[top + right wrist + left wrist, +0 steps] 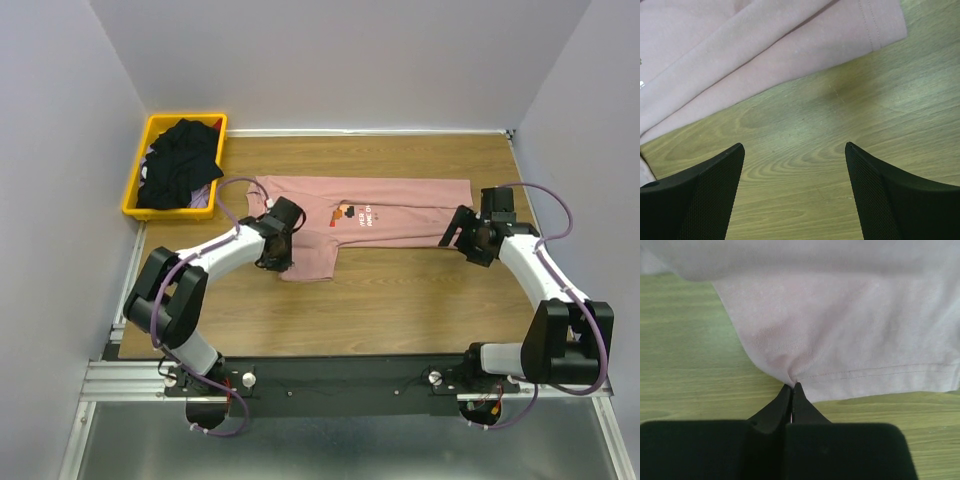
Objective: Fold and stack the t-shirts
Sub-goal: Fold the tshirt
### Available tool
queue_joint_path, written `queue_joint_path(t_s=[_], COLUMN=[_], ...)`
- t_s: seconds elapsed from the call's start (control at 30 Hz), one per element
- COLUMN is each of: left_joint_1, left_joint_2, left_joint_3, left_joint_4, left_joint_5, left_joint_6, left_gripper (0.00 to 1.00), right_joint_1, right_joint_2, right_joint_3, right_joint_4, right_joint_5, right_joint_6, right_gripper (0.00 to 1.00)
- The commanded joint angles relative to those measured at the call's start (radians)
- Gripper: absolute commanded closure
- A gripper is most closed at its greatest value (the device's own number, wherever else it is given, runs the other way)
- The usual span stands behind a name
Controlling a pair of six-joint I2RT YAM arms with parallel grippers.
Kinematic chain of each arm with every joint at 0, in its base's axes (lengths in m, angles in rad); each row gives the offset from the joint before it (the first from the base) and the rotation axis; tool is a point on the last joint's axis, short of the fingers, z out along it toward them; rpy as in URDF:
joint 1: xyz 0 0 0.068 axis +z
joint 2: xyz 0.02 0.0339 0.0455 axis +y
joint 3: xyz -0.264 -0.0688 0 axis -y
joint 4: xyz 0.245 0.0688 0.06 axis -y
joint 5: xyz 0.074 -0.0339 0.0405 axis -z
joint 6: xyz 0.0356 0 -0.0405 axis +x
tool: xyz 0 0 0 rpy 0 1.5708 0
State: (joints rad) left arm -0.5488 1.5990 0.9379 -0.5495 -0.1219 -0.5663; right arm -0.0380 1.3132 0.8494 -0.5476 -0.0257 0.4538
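Pinching hem of pink t-shirt (420,200) with left gripper (791,387), fingers closed, center-left. Hovering right gripper (794,146) wide open above table (850,115), at right.

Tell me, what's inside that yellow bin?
A crumpled heap of black cloth fills the yellow bin, with a pale scrap peeking out at its near edge. Whatever lies beneath the heap is covered, so the number of garments can't be told.
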Motion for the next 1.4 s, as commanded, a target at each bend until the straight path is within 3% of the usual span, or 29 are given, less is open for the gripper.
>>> queue_joint_path(t_s=[0.0,0.07,0.23,0.43,0.6,0.67,0.77,0.8,0.83,0.93,1.13,1.37], left_joint_1=[0.021,0.038,0.09,0.15,0.173,0.181,0.194,0.197,0.201,0.208,0.219,0.219], left_joint_2=[-0.005,0.018,0.23,0.421,0.513,0.539,0.558,0.559,0.556,0.523,0.363,0.096], left_joint_3=[0.151,0.234,0.601,0.832,0.921,0.932,0.928,0.923,0.915,0.883,0.819,0.48], left_joint_4=[-0.01,-0.016,-0.043,-0.004,0.046,0.074,0.085,0.088,0.095,0.134,0.166,0.229], left_joint_5=[-0.088,-0.108,-0.16,-0.133,-0.111,-0.101,-0.093,-0.09,-0.085,-0.085,-0.087,-0.073], left_joint_6=[0.014,0.046,0.118,0.161,0.18,0.184,0.178,0.174,0.172,0.166,0.143,0.115], left_gripper=[1.0,1.0,1.0,1.0,1.0,0.96,0.78,0.7,0.54,0.35,0.35,0.63], right_joint_1=[0.007,0.007,0.007,0.007,0.007,0.007,0.007,0.007,0.006,0.009,0.093,0.268], right_joint_2=[-0.038,-0.043,-0.06,-0.069,-0.04,-0.014,0.024,0.03,0.05,0.089,0.182,0.323], right_joint_3=[0.013,0.017,0.023,0.033,0.056,0.072,0.091,0.096,0.109,0.137,0.209,0.283], right_joint_4=[0.012,0.011,0.003,-0.006,-0.006,-0.006,-0.006,-0.005,-0.003,0.005,0.061,0.129], right_joint_5=[-0.02,-0.022,-0.055,-0.094,-0.123,-0.141,-0.167,-0.174,-0.187,-0.218,-0.24,-0.195], right_joint_6=[-0.024,-0.027,-0.029,-0.053,-0.067,-0.073,-0.073,-0.072,-0.073,-0.076,-0.075,-0.037], right_gripper=[0.12,0.12,0.12,0.12,0.12,0.12,0.12,0.12,0.12,0.12,0.2,0.42])
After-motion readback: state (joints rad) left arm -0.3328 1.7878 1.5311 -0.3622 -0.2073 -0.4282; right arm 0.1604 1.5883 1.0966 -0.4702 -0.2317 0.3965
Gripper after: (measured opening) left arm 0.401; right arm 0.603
